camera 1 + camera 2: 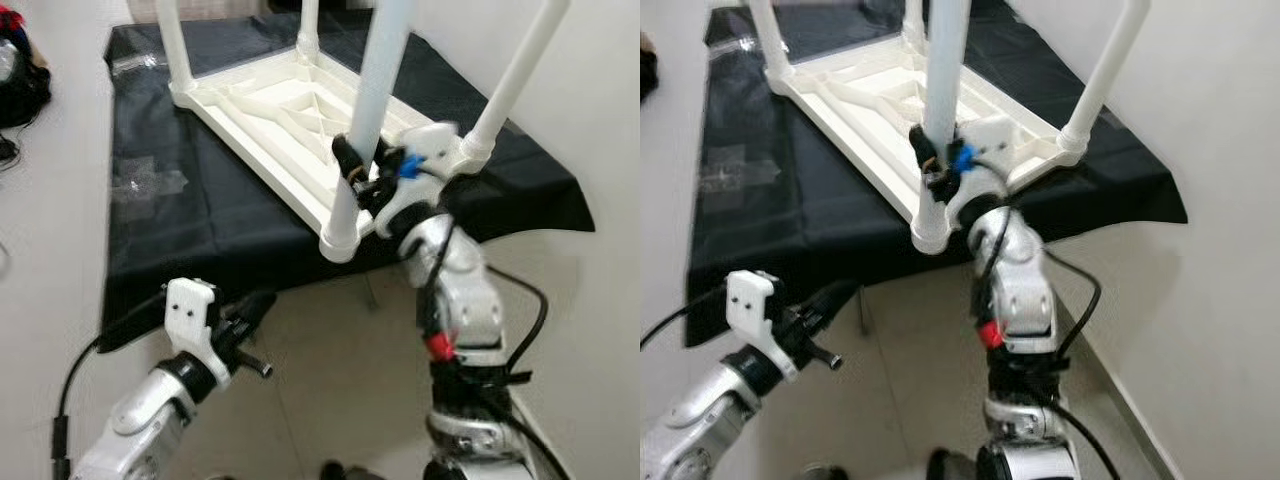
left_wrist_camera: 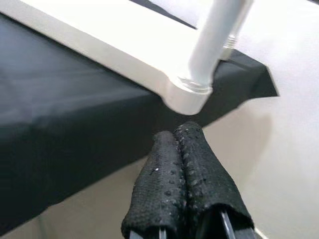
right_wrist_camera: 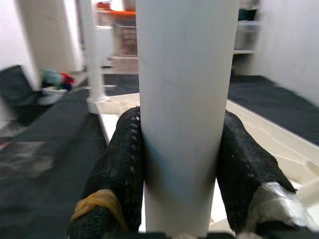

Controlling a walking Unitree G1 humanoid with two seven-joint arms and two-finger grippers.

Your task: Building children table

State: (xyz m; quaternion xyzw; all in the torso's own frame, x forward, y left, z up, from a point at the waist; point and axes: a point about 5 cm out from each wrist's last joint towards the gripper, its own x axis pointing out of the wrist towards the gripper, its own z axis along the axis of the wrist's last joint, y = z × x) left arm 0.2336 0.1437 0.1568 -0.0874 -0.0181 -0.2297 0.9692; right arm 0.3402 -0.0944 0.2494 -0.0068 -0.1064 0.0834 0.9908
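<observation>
We grip the near leg [image 1: 375, 90] with the right gripper [image 1: 362, 172] — fingers clamped either side — seating it in the upturned table [image 1: 270, 110] on the black cloth [image 1: 160, 200]. The left gripper [image 2: 185, 164], pressed closed and empty, waits below.

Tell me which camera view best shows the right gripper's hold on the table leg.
The right wrist view: both black fingers press against opposite sides of the white table leg. The eye views show the right gripper low on that leg, above the corner socket, partly blurred. The left wrist view shows the leg's base in its socket.
</observation>
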